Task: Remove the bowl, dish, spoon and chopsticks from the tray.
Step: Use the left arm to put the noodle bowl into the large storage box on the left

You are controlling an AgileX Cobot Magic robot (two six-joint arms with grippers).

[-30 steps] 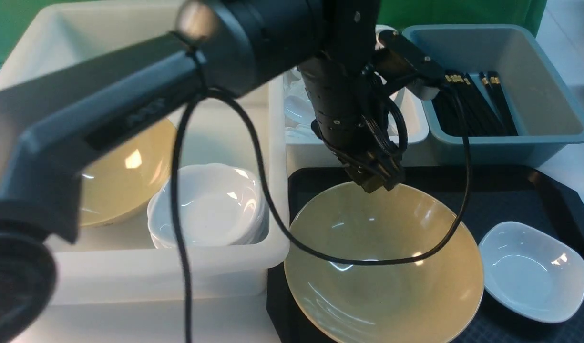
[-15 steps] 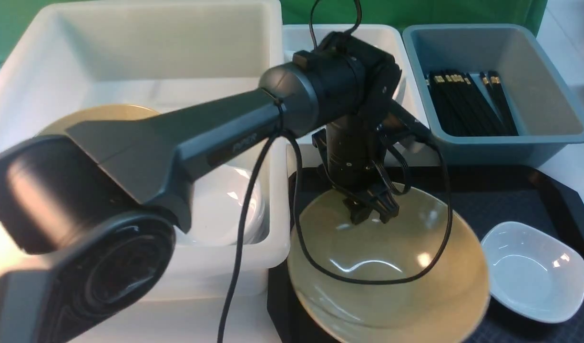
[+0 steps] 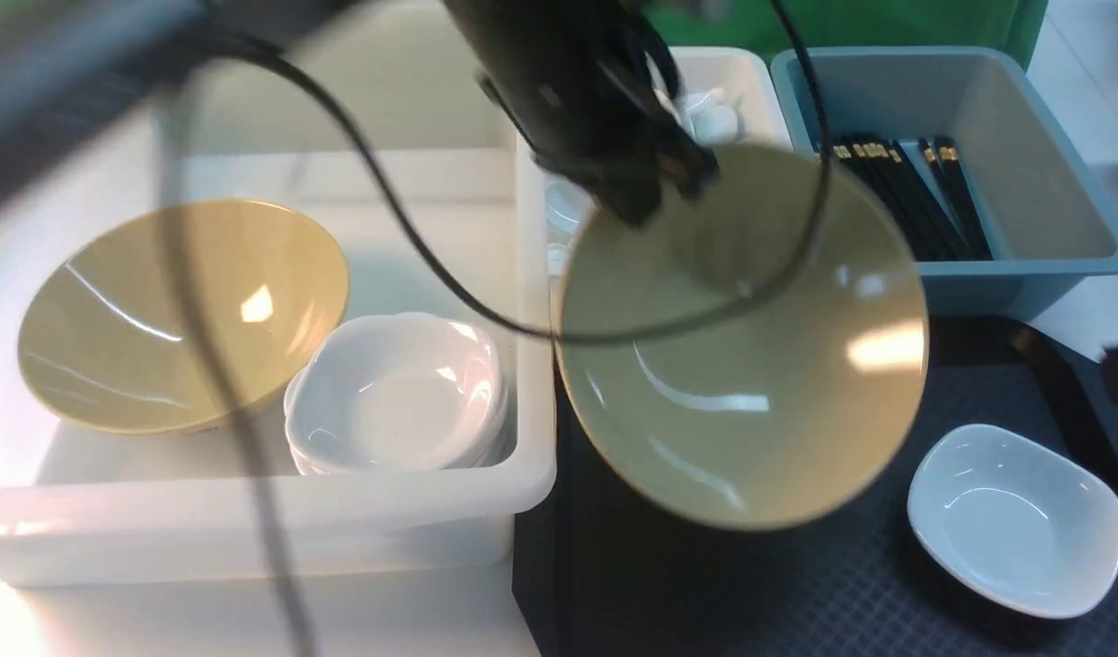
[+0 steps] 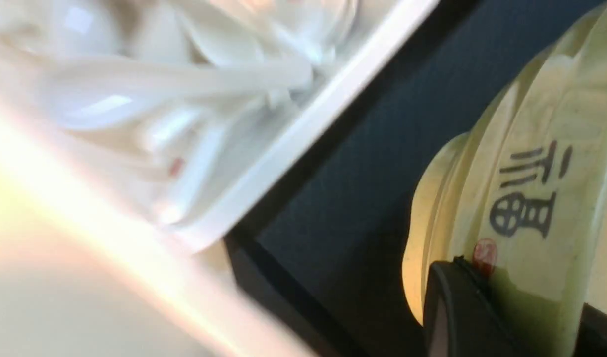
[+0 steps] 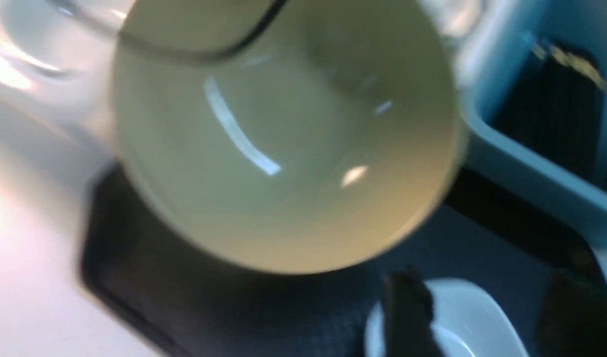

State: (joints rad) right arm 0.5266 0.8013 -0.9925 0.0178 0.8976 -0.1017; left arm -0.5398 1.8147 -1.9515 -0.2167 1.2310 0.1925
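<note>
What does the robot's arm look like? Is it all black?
Mostly. The left arm is a thick, rounded dark grey-to-black tube, blurry here, ending in a black left hand. A thin black cable loops loosely off it. The right hand shows just two black fingers. No markings are readable.

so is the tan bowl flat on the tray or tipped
Tipped: left hand grips the glossy tan bowl by its rim, inside facing camera.

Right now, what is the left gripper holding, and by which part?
The tan bowl, tilted above the black tray, pinched at its far rim by the left gripper.
</note>
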